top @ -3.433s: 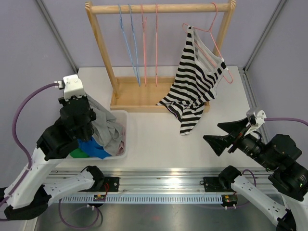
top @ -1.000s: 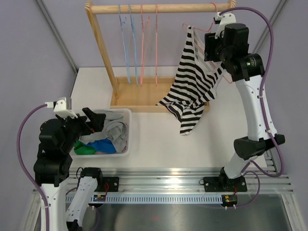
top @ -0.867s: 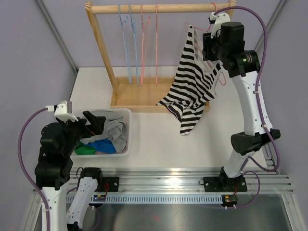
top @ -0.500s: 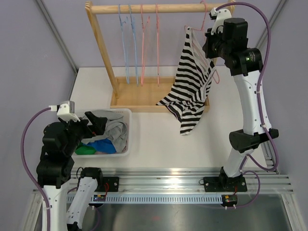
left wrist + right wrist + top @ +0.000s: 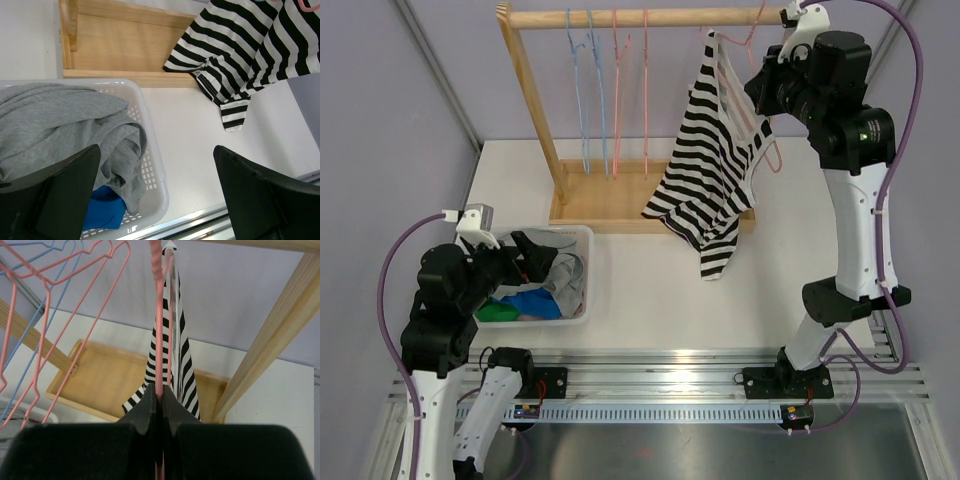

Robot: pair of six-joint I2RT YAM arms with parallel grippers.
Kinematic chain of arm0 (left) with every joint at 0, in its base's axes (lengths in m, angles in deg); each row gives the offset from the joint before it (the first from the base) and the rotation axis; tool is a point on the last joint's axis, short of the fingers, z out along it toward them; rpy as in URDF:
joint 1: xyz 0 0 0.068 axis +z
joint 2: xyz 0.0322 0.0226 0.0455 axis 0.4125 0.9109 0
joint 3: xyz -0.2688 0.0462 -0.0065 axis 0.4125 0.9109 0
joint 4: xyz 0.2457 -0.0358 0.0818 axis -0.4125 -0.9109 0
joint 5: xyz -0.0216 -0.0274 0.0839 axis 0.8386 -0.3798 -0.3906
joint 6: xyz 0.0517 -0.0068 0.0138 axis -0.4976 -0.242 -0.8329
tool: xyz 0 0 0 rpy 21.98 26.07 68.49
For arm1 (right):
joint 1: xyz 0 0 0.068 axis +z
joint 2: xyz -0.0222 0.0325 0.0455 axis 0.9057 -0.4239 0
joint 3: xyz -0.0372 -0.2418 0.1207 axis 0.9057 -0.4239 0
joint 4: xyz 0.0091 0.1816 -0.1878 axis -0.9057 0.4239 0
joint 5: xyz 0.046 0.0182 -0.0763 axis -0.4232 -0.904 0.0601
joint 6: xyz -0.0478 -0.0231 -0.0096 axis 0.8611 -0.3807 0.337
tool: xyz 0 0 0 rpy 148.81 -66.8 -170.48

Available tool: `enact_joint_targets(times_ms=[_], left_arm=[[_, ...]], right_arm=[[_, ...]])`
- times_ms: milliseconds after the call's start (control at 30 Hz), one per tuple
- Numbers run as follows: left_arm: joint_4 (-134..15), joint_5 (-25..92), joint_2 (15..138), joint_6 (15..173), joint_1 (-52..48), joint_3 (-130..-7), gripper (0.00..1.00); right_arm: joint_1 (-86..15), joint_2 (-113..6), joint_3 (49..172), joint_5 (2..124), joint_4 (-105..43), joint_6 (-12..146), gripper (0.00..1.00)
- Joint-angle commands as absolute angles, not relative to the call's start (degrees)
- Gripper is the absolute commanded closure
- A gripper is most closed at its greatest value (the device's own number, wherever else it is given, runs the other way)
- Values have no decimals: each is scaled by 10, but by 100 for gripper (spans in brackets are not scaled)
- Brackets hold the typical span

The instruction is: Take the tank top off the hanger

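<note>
The black-and-white striped tank top (image 5: 710, 160) hangs from a pink wire hanger (image 5: 159, 340) on the right part of the wooden rail (image 5: 650, 17). Its hem trails onto the rack base and the table. My right gripper (image 5: 758, 88) is up at the rail and shut on the hanger wire. In the right wrist view the jaws (image 5: 160, 397) pinch the pink wire, and the tank top (image 5: 179, 365) hangs just behind it. My left gripper (image 5: 535, 255) stands open over the white basket (image 5: 582, 300), holding nothing. The left wrist view shows the tank top (image 5: 250, 50) far off at top right.
Two blue hangers (image 5: 582, 90) and two pink hangers (image 5: 630, 90) hang empty on the rail's left half. The wooden rack base (image 5: 610, 200) lies behind the basket. The basket (image 5: 155, 170) holds grey (image 5: 60, 125) and blue cloth (image 5: 102, 210). The rack's right post (image 5: 265, 340) is close to my right gripper.
My right gripper has moved up to the rail and shut on the pink hanger wire. The left arm edged slightly right and its gripper opened.
</note>
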State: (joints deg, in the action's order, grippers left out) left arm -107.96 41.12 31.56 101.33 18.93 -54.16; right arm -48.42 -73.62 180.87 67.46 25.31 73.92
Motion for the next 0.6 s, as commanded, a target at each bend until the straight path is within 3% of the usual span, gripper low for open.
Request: enact_joint_targets(times_ms=[0, 333, 567], left_arm=[[-1043, 472, 330, 1003, 184, -554, 1], [-1029, 495, 409, 1009, 143, -622, 1], [-951, 462, 416, 1040, 78, -604, 1]], right_arm=[[-485, -673, 1790, 641, 214, 710, 100], [-484, -469, 1530, 524, 224, 663, 100], [-484, -293, 1205, 445, 187, 636, 100]])
